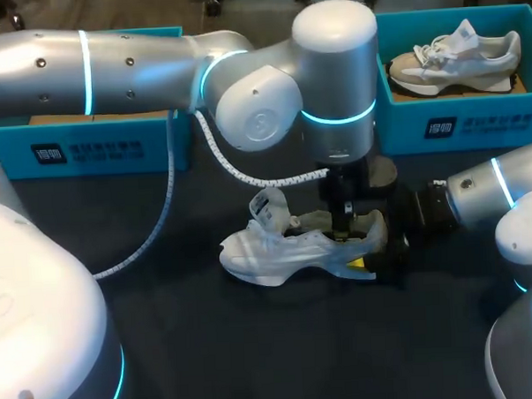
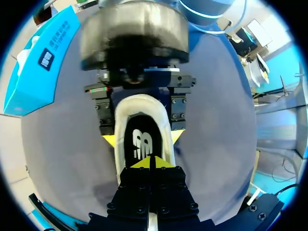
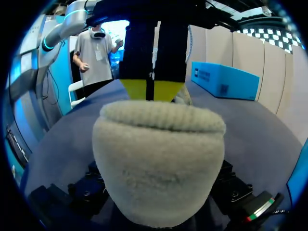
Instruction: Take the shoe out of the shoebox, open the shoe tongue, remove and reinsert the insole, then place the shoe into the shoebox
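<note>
While our right arm reaches in low from the right, its pincer is clamped on the heel of the white shoe, one yellow tip pressed against each side of it. The shoe lies on its sole on the dark tabletop, out of both boxes, toe pointing to our left and tongue lifted up and forward. Our left arm crosses from the left past the middle and hangs straight down over the shoe's opening. Its pincer has both tips pressed together, sitting just above the black insole inside the shoe; we cannot tell whether the tips pinch the insole's edge or only touch it. The insole lies flat in the shoe. Behind the shoe, at the far right of the tabletop, stands a blue shoebox with a second shoe lying inside it. Another blue shoebox stands at the far left, partly hidden by our left arm.
</note>
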Robot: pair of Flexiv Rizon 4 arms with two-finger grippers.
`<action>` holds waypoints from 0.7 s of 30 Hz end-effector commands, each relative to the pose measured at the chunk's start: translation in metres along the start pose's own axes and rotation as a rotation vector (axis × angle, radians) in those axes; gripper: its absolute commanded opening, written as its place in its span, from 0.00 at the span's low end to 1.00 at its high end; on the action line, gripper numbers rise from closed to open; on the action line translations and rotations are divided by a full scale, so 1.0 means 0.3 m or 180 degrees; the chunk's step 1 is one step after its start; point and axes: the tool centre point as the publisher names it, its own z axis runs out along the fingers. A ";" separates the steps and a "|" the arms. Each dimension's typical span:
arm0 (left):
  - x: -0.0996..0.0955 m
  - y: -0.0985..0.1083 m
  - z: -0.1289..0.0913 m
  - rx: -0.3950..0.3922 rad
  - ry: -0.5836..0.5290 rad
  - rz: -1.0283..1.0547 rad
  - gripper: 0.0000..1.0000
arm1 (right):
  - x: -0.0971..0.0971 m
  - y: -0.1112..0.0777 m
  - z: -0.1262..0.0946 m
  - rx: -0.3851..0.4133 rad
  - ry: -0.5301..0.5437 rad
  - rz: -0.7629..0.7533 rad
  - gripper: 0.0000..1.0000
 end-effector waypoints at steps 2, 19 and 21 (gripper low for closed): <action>-0.005 0.012 0.036 0.0000 0.0083 0.0023 0.00 | 0.005 -0.006 0.022 0.0005 -0.0010 -0.0002 0.00; -0.016 0.061 0.094 0.0079 0.0196 0.0128 0.36 | 0.005 -0.006 0.022 0.0005 -0.0010 -0.0002 0.00; -0.022 0.065 0.107 0.0058 0.0206 0.0122 0.38 | 0.005 -0.006 0.022 0.0005 -0.0010 -0.0002 0.00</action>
